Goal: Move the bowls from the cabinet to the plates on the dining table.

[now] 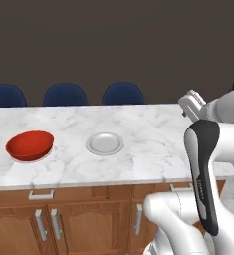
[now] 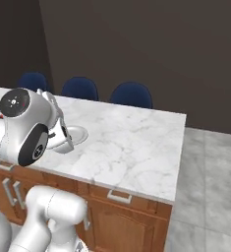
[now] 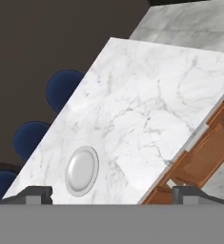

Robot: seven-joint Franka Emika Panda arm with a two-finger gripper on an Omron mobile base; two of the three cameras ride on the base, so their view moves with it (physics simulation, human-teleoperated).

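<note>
Red bowl (image 1: pixel 30 145): on marble surface (image 1: pixel 148 134), left, over its plate | Bare plate (image 1: pixel 104 144): mid-surface, awaiting marbled bowl | Claw (image 3: pixel 111 195): jaws spread wide, empty | Handling: likely rigid, glossy, slippery; pinch the rim wall.

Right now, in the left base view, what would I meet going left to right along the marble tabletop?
Red bowl → empty pale plate → the robot's white arm, rising in front of the dining table's right end.
</note>
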